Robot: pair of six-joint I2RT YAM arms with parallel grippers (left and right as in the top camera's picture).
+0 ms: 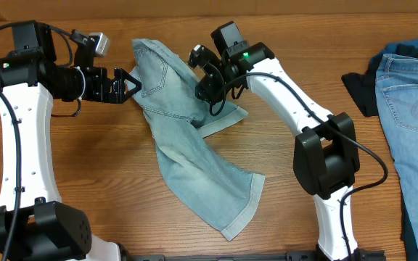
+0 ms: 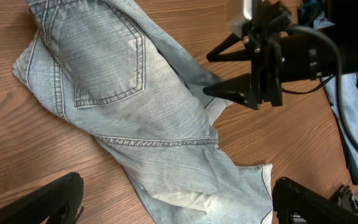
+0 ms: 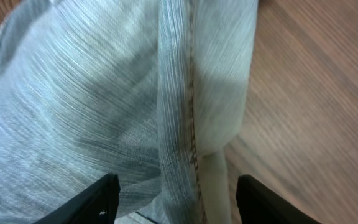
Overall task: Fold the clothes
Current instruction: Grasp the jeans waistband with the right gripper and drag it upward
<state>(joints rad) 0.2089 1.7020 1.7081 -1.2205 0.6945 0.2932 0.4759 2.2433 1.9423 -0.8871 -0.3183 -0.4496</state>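
Two arms stand over one garment on the wooden surface [image 1: 85,174].

1. Task item. The pale denim shorts [image 1: 194,145] lie crumpled at the centre of the overhead frame. They run diagonally from the upper centre, between the two grippers, down to a hem at the lower centre. A back pocket [image 2: 104,62] faces up in the upper left of the left wrist frame, with double seams visible along its edges. No lettering on the shorts can be read.

2. Left gripper [image 1: 133,85]. It sits at the left edge of the shorts, in the upper left of the overhead frame. In the left wrist view its fingers [image 2: 48,199] are set wide apart at the two lower corners. The denim lies below the gap and nothing is gripped.

3. Right gripper [image 1: 207,93]. It is positioned over the right edge of the shorts, upper centre of the overhead frame. The left wrist view shows its two fingers [image 2: 232,96] spread apart above the cloth. In the right wrist view a raised fold with an orange-stitched seam [image 3: 191,93] runs down between them, and they are not pressed on it.

4. Other garments. Light-blue jeans [image 1: 412,138] lie along the right edge of the overhead frame, with a curved stitched line on the back pocket. A black garment [image 1: 358,90] touches their left side, and a darker blue garment [image 1: 412,49] shows at the upper right.
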